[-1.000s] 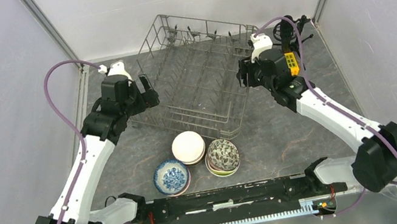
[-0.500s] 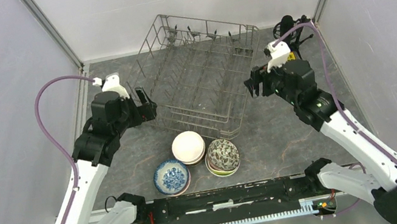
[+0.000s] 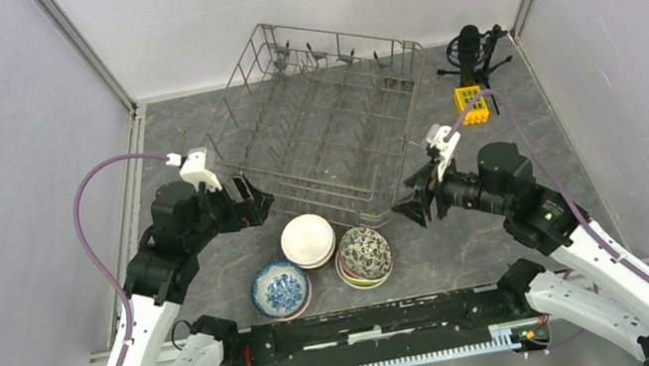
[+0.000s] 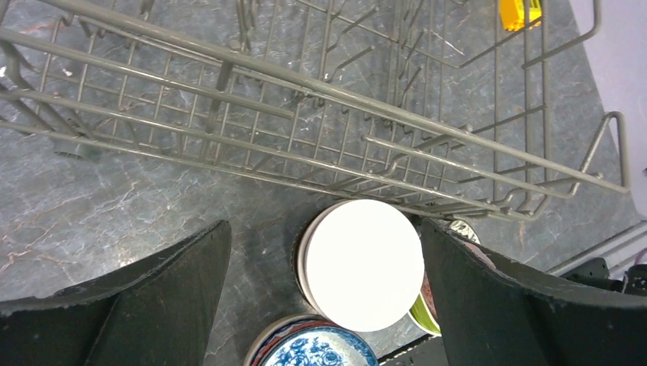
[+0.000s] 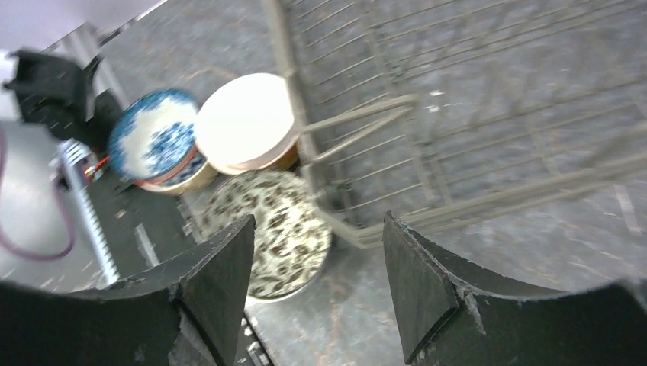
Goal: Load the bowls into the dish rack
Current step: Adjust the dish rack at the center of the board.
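Bowls (image 3: 307,239) sit in three stacks on the bench (image 3: 470,228), just beside the rack (image 3: 322,133), which holds none. Left tool (image 4: 324,229) is spread wide short of the white stack (image 4: 362,263), probably aligned for pickup. Right tool (image 5: 318,219) is spread and empty, facing the speckled stack (image 5: 275,229).

the top camera looks down from above and behind the arms (image 3: 138,317). each wrist camera looks past its own fingers (image 4: 152,305), close in; both share the plain white round bowl (image 4: 362,263) just ahead and the grey wire dish rack (image 4: 305,84) beside it.
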